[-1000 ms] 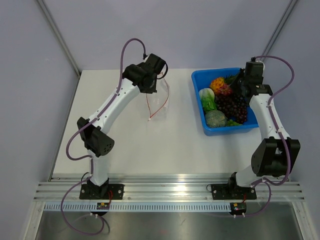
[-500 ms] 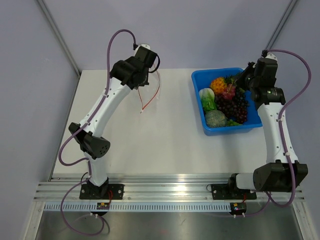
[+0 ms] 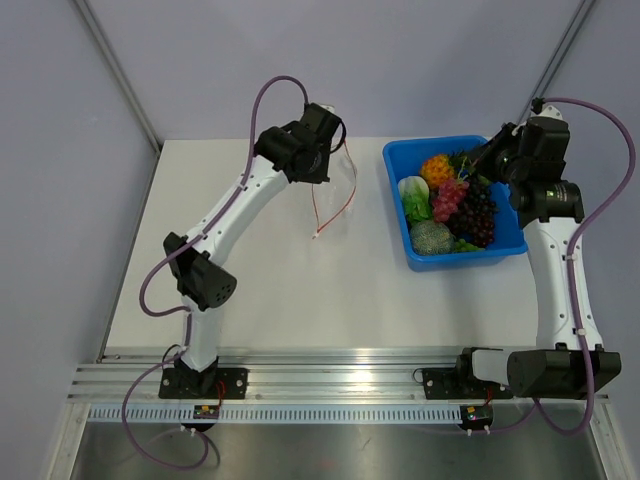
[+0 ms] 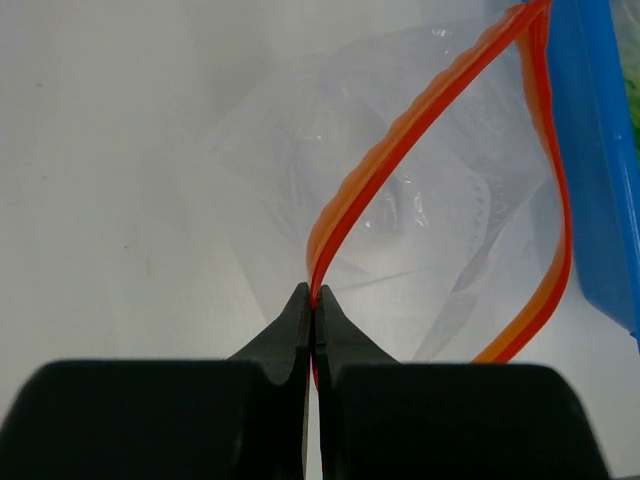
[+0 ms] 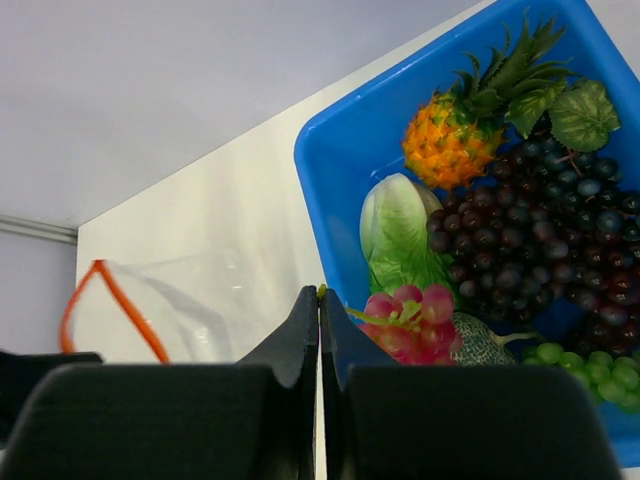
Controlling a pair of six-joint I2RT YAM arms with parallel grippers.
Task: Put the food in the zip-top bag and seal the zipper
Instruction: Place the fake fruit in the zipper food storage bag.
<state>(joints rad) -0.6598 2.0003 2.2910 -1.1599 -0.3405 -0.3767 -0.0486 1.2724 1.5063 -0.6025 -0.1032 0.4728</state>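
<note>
Left claw (image 4: 312, 305) is staying clenched on one lip of the zipper (image 4: 420, 112). The zip-top bag (image 4: 420, 220) is hanging from it above the surface (image 3: 260, 280), its mouth gaping in an open loop. Over the last second the left arm is swinging out to the left and then back right, so the bag is now sitting nearer the blue bin (image 3: 455, 262) than half a second ago. Reading: the mouth is being presented for loading. The zipper is not yet sealed, and the bag is looking empty. Right claw (image 5: 319, 300) is clenching the green stem of a red-pink grape bunch (image 5: 405, 318). It is coming up out of the bin, where it was sitting low among the food a second ago. The bunch is dangling just below its tips, apparently clear of the cabbage (image 5: 395, 235), pineapple (image 5: 445, 150) and dark purple grapes (image 5: 520, 240). Judgement: the first item is picked and the transfer is beginning. The bag mouth is lying left of the right claw, well apart, with the bin wall and bare surface between them.
</note>
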